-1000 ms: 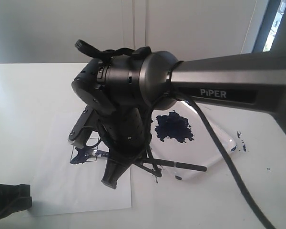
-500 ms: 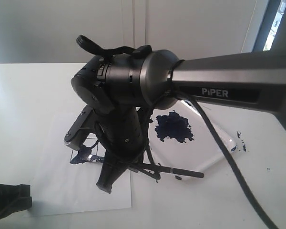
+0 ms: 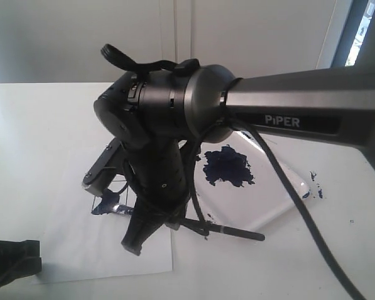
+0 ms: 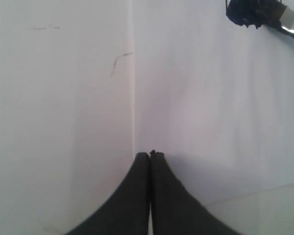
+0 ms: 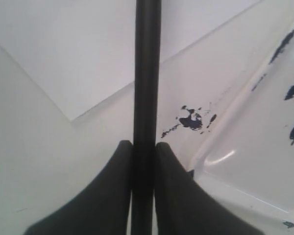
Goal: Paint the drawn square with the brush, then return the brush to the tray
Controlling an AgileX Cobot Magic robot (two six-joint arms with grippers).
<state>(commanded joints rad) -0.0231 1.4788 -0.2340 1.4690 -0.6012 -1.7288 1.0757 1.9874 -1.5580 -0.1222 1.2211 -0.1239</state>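
Brush (image 3: 232, 232) is clamped in the right gripper (image 5: 144, 145), jaws narrow and pinched on the black handle partway along. The handle runs straight out between both fingers. Long axis is roughly left-right across the scene. The handle end points right, ending by the near rim of the tray (image 3: 272, 199). Bristles (image 4: 242, 12) and ferrule (image 4: 285, 20) point left, down on the paper sheet (image 3: 81, 247) at the drawn square (image 3: 109, 205), which is smeared dark blue. Left gripper (image 4: 150, 154) has its jaws pressed together with nothing between them, parked over the paper at near left. White table (image 3: 37, 125), blue paint blotch (image 3: 226, 166) in the tray, spatter beside it. Pale wall (image 3: 81, 37) behind, window strip (image 3: 362, 25) far right.
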